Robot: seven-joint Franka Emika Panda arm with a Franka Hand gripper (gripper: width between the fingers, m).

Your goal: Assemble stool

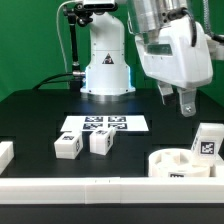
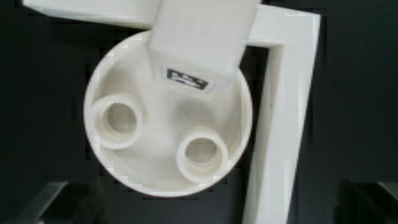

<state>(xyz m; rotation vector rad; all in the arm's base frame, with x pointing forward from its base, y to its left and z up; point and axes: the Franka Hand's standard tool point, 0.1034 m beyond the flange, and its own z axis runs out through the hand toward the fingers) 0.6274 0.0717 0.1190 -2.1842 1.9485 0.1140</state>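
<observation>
Seat (image 1: 165, 158) sits in a counter (image 1: 35, 115) corner, my tool (image 1: 175, 100) hangs open and empty above; next I'd fetch a leg (image 1: 100, 142), I reckon.

The marker board (image 1: 104, 125) lies flat on the black worktop (image 1: 35, 115). At its six o'clock a long white border bar (image 1: 90, 189) spans the edge; at eight o'clock sits a shorter bar (image 1: 5, 152).

White arm (image 1: 178, 55), black cable (image 1: 72, 45), grey claw (image 1: 176, 102)
</observation>
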